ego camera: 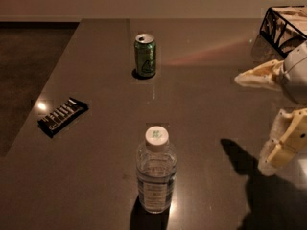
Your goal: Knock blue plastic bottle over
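The blue plastic bottle is small and clear, with a white cap and a pale label. It stands upright near the front middle of the dark table. My gripper hangs above the table at the right edge of the view. Its two cream fingers are spread apart with nothing between them. The gripper is well to the right of the bottle and apart from it. Its shadow falls on the table between them.
A green drink can stands upright at the back middle. A dark snack bar wrapper lies near the left edge. A black wire basket sits at the back right corner. The floor drops away on the left.
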`<state>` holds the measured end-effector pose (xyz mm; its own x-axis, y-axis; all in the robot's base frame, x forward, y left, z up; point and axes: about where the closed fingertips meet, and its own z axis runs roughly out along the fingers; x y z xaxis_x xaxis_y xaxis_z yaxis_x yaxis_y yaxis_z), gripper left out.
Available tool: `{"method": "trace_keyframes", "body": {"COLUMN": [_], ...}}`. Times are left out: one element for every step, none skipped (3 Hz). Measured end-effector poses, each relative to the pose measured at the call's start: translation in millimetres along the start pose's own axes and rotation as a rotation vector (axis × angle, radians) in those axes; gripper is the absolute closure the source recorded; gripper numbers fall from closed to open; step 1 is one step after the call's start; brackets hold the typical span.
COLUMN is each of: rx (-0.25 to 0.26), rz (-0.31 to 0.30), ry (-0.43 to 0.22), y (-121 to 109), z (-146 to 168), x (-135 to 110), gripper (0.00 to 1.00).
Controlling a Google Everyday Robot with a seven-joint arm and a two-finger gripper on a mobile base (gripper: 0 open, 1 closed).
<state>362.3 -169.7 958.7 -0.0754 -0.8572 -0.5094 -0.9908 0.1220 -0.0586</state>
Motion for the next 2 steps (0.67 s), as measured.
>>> {"method": "trace_keyframes", "body": {"rx": [-0.043, -0.068], "rz": [-0.036, -0.047], "ry": [-0.15, -0.264], "y": [30, 46], "z": [24, 52], "x": [-26, -52], "gripper": [0.0, 0.0]}}
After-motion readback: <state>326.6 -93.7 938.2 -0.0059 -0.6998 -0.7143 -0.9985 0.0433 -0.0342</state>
